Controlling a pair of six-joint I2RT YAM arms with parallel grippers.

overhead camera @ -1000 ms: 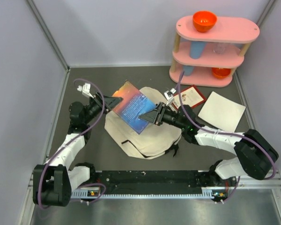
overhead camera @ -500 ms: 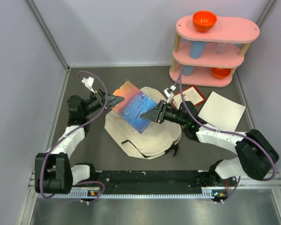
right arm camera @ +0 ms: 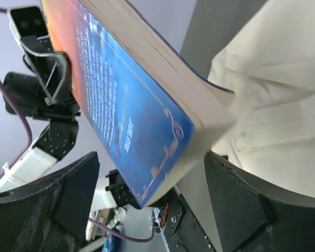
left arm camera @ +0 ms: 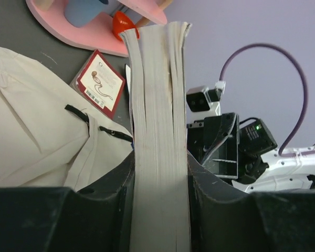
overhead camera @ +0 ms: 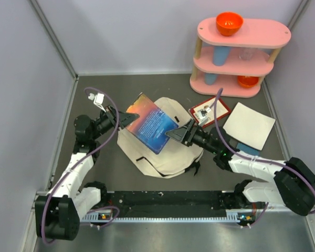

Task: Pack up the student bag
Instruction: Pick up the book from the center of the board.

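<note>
One book [overhead camera: 149, 123] in left end effector [overhead camera: 127, 116], student bag [overhead camera: 147, 155] beneath

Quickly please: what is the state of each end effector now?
Left end effector: closed on the book.
Right end effector: open, around the book's corner, not gripping it.

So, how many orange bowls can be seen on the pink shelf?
2. One orange bowl on top of the pink shelf, another on its bottom tier; more may be hidden.
</note>
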